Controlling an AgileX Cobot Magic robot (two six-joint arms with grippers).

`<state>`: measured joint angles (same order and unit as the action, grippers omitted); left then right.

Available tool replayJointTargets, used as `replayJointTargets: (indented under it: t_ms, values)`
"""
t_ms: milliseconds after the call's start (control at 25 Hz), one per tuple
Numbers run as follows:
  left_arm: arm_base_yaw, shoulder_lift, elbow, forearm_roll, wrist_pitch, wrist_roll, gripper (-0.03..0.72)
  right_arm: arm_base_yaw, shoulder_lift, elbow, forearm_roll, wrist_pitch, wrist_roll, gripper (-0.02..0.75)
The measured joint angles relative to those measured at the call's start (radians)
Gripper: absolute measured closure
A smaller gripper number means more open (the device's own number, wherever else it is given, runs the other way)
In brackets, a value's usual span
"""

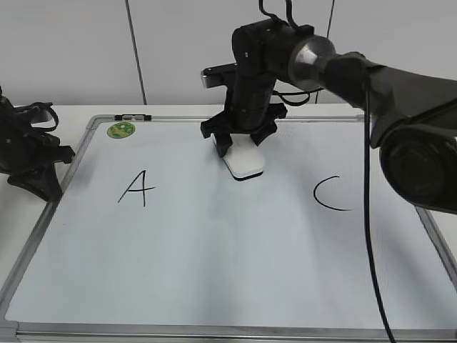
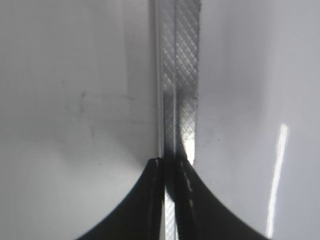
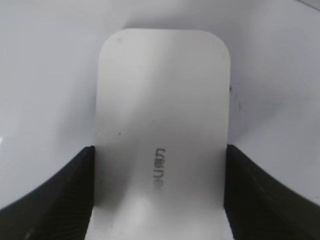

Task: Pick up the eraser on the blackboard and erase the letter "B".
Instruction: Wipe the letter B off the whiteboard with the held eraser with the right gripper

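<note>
Right gripper (image 3: 159,200) clamps the eraser (image 1: 244,161) at the board's (image 1: 214,286) twelve o'clock; no B shows between A (image 1: 137,189) and C (image 1: 332,194), so more wiping risks smearing either; left gripper (image 2: 170,172) fingers together

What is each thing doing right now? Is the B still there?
Eraser: flat on the board, held by the right gripper.
Right gripper: shut on the eraser.
Left gripper: shut, empty, over the board's frame.
Board: shows A and C; no B visible.
</note>
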<state>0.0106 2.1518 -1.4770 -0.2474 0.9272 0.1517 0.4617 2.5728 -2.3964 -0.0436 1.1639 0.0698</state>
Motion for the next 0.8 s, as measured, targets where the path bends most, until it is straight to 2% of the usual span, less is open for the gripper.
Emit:
replayJointTargets:
  t_ms: [200,480,800]
  values:
    - [0.000,0.000,0.000,-0.002,-0.005,0.000,0.665,-0.041,0.000,0.000,0.006,0.009,0.005,0.197]
    - [0.000,0.000,0.000,-0.004,-0.005,0.000,0.664,-0.110,0.000,-0.002,-0.060,0.020,0.025,0.197]
    - [0.000,0.000,0.000,-0.004,-0.005,0.000,0.664,-0.114,-0.002,-0.002,-0.080,0.024,0.034,0.197]
